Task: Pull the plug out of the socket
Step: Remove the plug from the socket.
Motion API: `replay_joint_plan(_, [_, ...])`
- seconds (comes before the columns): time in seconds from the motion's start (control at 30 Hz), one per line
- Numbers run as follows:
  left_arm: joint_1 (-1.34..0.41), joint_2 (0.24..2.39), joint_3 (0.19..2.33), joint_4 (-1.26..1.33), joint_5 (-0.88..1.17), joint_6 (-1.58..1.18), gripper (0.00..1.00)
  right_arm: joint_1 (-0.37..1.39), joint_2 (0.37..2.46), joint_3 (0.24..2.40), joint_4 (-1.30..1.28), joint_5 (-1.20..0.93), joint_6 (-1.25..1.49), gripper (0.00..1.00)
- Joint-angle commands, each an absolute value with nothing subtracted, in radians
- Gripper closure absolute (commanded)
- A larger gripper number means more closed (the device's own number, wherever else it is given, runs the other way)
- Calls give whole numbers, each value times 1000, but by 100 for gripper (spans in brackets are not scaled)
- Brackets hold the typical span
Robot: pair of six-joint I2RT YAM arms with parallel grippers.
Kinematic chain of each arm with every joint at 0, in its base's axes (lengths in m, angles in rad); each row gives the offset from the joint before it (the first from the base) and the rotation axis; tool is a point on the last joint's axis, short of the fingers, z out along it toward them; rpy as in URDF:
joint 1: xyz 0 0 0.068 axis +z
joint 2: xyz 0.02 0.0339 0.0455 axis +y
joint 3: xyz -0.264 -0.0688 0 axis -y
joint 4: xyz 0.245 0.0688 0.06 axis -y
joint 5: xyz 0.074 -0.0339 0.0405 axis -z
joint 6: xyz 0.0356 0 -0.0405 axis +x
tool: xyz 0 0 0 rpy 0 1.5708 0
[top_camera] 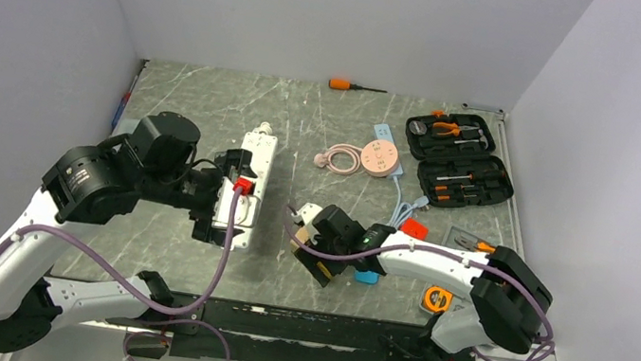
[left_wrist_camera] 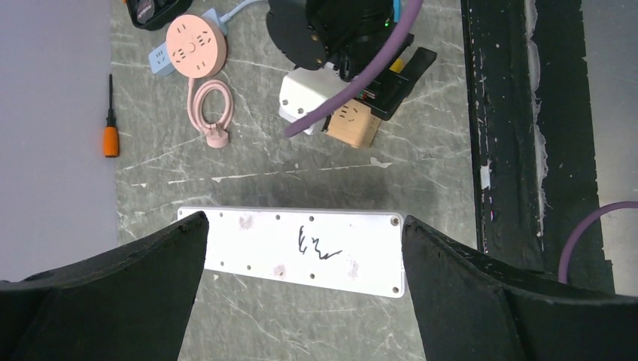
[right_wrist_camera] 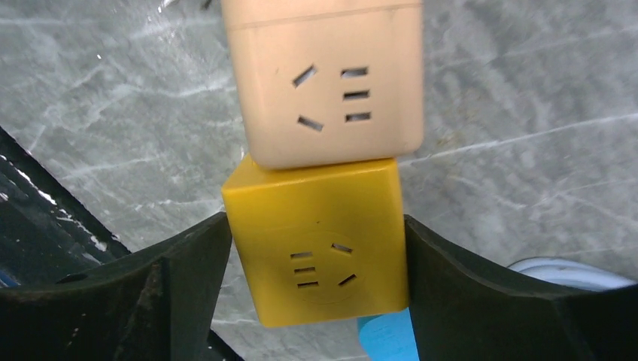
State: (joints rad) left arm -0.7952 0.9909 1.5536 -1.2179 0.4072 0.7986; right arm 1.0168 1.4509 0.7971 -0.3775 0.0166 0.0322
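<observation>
The white power strip (top_camera: 255, 156) lies left of centre. My left gripper (top_camera: 223, 199) is open wide at the strip's left side. In the left wrist view the strip's plain back (left_wrist_camera: 301, 252) shows just beyond the fingertips of the gripper (left_wrist_camera: 301, 226). My right gripper (top_camera: 316, 247) is open around a yellow cube socket (right_wrist_camera: 320, 248), the fingers of the gripper (right_wrist_camera: 316, 226) at its two sides. A peach cube socket (right_wrist_camera: 331, 83) sits joined to the yellow one.
A round pink disc with a coiled cable (top_camera: 379, 159) lies at centre back. An open black tool case (top_camera: 457, 158) is at the back right and an orange screwdriver (top_camera: 343, 83) by the back wall. A tape measure (top_camera: 438, 300), a blue piece (top_camera: 366, 277) and a red piece (top_camera: 415, 227) lie near my right arm.
</observation>
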Motion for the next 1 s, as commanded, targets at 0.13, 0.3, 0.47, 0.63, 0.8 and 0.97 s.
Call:
replay_joint_plan(0.13, [-785,1008,1588,-1191,445,775,1,1034,1474,787,-371,-1,141,17])
replay_joint_plan(0.3, [-785,1009,1577,-1186,452,769,1,1037,1524,808,-357,0,179,31])
replay_joint_plan(0.47, [-782,1010,1553,-1175,460,767,1,1039,1499,803,-322,38,207,59])
replay_joint_plan(0.63, [-780,1005,1509,-1158,458,789,1,1038,1365,806,-328,48,203,80])
replay_joint_plan(0.8, [-780,999,1464,-1127,418,826,1,1028,1216,841,-383,15,206,97])
replay_joint_plan(0.97, [-781,990,1432,-1112,418,842,1,1020,1130,883,-415,-88,227,100])
